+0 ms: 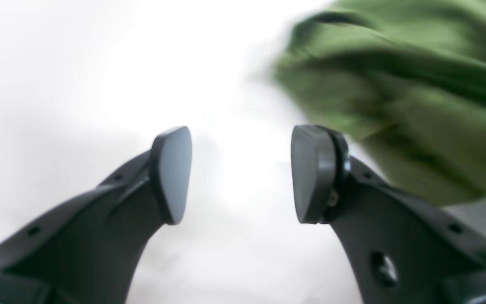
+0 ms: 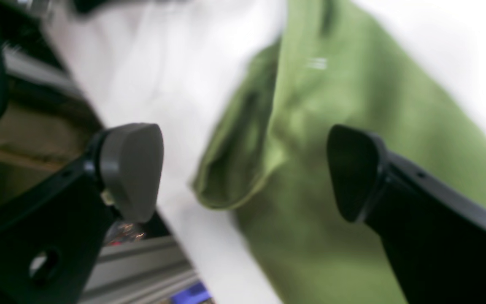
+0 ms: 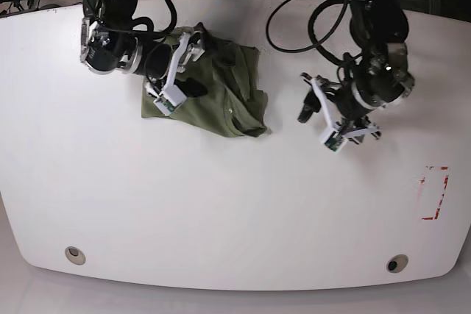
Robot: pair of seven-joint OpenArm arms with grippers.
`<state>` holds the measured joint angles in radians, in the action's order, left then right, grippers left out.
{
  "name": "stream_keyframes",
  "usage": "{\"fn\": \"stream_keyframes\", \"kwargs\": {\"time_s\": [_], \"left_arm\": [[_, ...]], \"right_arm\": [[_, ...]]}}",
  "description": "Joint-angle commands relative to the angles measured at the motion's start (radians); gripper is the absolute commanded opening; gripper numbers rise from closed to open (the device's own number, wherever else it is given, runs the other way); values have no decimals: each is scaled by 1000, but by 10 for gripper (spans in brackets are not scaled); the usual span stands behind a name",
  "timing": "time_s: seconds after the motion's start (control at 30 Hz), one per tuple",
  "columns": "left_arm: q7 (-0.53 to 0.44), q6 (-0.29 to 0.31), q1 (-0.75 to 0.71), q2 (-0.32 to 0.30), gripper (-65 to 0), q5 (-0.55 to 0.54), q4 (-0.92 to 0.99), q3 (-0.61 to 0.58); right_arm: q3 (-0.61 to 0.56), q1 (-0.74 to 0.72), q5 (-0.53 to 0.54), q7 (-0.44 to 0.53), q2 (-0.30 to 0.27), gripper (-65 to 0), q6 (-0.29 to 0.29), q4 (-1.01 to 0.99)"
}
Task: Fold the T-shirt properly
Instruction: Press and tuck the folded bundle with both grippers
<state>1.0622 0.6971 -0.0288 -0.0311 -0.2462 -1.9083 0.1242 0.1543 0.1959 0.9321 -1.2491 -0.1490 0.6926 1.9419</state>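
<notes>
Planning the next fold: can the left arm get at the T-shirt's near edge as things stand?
Probably yes: the left gripper is open and empty, and only bare table lies between it and the T-shirt.

Left gripper: 2 dark grey fingers with flat rounded pads, jaws apart, nothing between them. White tabletop fills the gap and left side. Crumpled olive-green cotton T-shirt lies upper right, blurred, its folds passing behind the right-hand finger.
</notes>
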Motion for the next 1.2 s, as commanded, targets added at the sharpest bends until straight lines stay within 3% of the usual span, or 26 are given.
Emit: {"fn": "stream_keyframes", "kwargs": {"time_s": [0.0, 0.1, 0.2, 0.5, 0.73, 0.93, 1.07, 1.17], "left_arm": [[-15, 1, -1, -48, -371, -32, -35, 62], [-15, 1, -7, -105, -417, -35, -38, 145], [-15, 1, -7, -163, -419, -32, -38, 211], [-17, 1, -35, -266, -419, -48, -40, 237], [-18, 1, -32, -263, -419, -41, -84, 110], [-18, 1, 2, -260, -425, -41, -89, -119], [-20, 1, 39, -197, -425, -25, -84, -234], [-20, 1, 19, -143, -425, 12, -89, -306]], "right_arm": [[-37, -9, -18, 38, -8, -95, 6, 18], [-97, -13, -97, 55, -7, -155, 6, 17], [-154, -16, -152, 59, -5, -190, 6, 17], [-333, -39, -272, 61, 56, -192, 6, -16], [-332, -49, -301, 61, 53, -197, 6, 9], [-213, -54, -295, 62, -22, -198, 6, 9], [-100, -72, -295, 64, -67, -211, 6, 9], [-31, -79, -295, 64, -96, -285, 6, 9]]}}
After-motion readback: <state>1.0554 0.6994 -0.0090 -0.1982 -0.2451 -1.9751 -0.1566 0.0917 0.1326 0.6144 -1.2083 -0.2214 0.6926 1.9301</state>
